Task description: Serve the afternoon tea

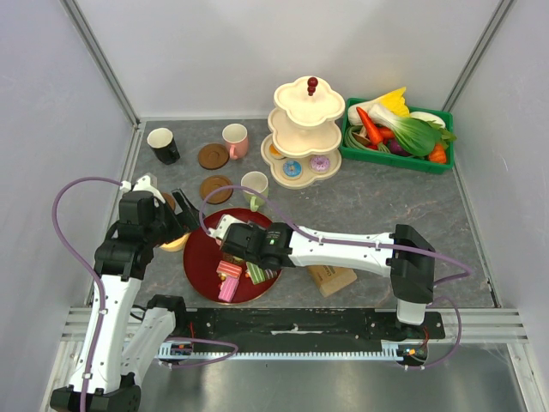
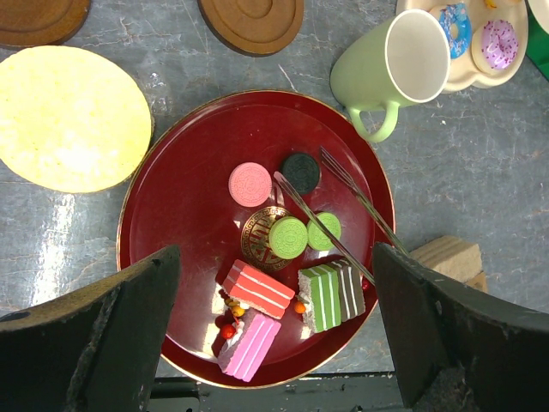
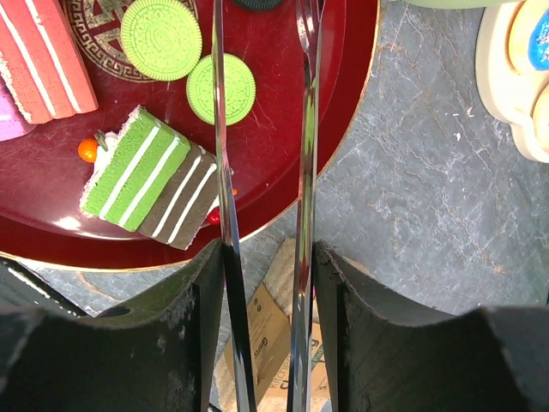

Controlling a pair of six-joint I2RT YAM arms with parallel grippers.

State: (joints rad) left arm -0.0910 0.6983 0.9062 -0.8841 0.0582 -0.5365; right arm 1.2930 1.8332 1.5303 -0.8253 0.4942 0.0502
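I'm looking down on a grey marbled tabletop (image 1: 377,206) boxed in by plain white walls (image 1: 214,60) on metal posts. At the back stand a cream tiered stand (image 1: 307,120) with donuts (image 2: 500,43) on its bottom level, a green crate (image 1: 395,161) of vegetables, a black mug (image 1: 163,144) and a pink mug (image 1: 235,140), with two brown coasters (image 1: 214,155) nearby.

A pale-green mug (image 2: 390,64) sits just beyond the red tray (image 2: 180,146), which carries macarons (image 2: 250,184) and cake slices (image 2: 259,289). A yellow disc (image 2: 69,116) lies left of the tray and a tan block (image 1: 332,279) at its right edge.

My left gripper (image 2: 274,343) hangs above the tray's far-left rim, its fingers (image 2: 111,343) spread wide with nothing between them. My right gripper (image 3: 270,257) pinches metal tongs (image 3: 306,154), its fingers (image 3: 197,318) pressed against both arms. The tongs reach over the green macarons, their tips near the black one.
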